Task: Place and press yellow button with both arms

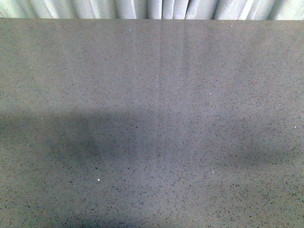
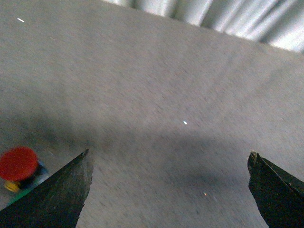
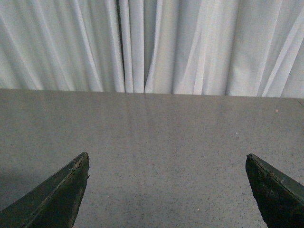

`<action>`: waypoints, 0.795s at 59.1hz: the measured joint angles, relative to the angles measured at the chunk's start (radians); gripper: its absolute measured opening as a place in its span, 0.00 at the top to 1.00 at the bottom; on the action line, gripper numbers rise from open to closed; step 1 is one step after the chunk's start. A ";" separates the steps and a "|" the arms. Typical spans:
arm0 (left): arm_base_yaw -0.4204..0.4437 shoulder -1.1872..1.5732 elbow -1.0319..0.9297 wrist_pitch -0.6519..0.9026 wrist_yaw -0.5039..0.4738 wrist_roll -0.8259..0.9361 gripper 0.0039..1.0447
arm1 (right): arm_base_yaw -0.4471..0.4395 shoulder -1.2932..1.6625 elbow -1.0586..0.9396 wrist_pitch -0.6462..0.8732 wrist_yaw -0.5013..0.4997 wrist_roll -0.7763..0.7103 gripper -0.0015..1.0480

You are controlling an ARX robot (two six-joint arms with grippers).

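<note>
Grey speckled stone forms the desk (image 1: 152, 71); the front view shows me its surface crossed by soft shadows, with a pale pleated curtain (image 1: 152, 8) behind the far edge. In the left wrist view the left end effector (image 2: 169, 156) is spread wide over the desk. The button (image 2: 18, 164) sits on the desk just beside one finger (image 2: 57, 194), outside the gap. This view is blurred. The cap reads red over a blue base with a yellow bit. The right end effector (image 3: 167, 159) is likewise spread wide, facing the curtain
</note>
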 joint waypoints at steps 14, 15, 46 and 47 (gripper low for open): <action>0.283 0.424 0.106 0.301 -0.043 0.047 0.09 | 0.000 0.000 0.000 0.000 0.000 0.000 0.09; 0.300 0.452 0.108 0.319 -0.043 0.048 0.09 | 0.000 0.000 0.000 0.000 0.000 0.000 0.09; 0.505 0.911 0.159 0.581 -0.111 0.100 0.09 | 0.000 0.000 0.000 0.000 0.000 0.000 0.09; 0.509 0.919 0.159 0.585 -0.111 0.101 0.09 | 0.000 0.000 0.000 0.000 0.000 0.000 0.09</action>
